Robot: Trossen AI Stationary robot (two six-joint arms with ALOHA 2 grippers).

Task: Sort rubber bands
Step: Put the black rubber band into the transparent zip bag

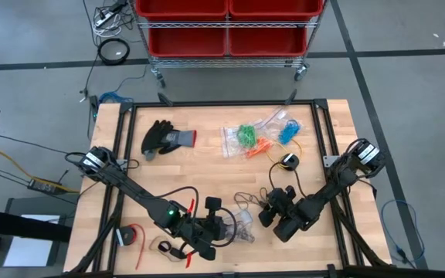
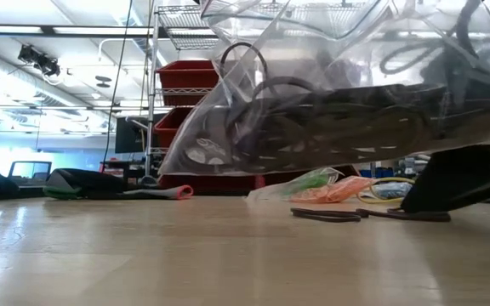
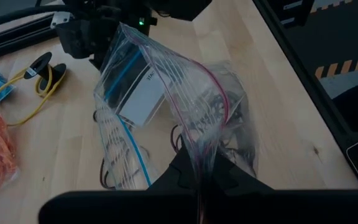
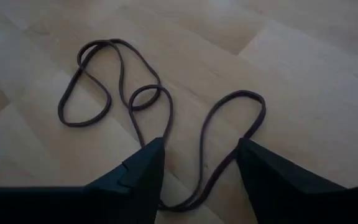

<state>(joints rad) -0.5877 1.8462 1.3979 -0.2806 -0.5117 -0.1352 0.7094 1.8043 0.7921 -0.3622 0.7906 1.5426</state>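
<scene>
A clear zip bag [image 3: 166,106] with black rubber bands inside hangs near the table's front edge, and my left gripper [image 3: 199,186] is shut on it. The low view shows the bag [image 2: 330,110] from close up. Loose black rubber bands [image 4: 135,93] lie flat on the wood just right of it. My right gripper [image 4: 197,180] is open low over them, one finger on either side of a band loop. Small clear bags of green [image 1: 246,136], orange [image 1: 259,147] and blue [image 1: 288,131] rubber bands lie at the far middle. My left gripper pinches the bag at its mouth, by the edge with the pink zip line [image 3: 205,158], between its two fingers. The fingers slant down from the table's left. The bag hangs open, its underside [image 2: 313,166] clear of the table, with the black bands in its belly.
A black-and-grey glove [image 1: 164,139] lies at the far left. A yellow cable with a black end piece [image 1: 289,161] lies behind my right gripper. A red roll [image 1: 132,234] sits at the near left. Red bins on a wire cart [image 1: 226,31] stand beyond the table.
</scene>
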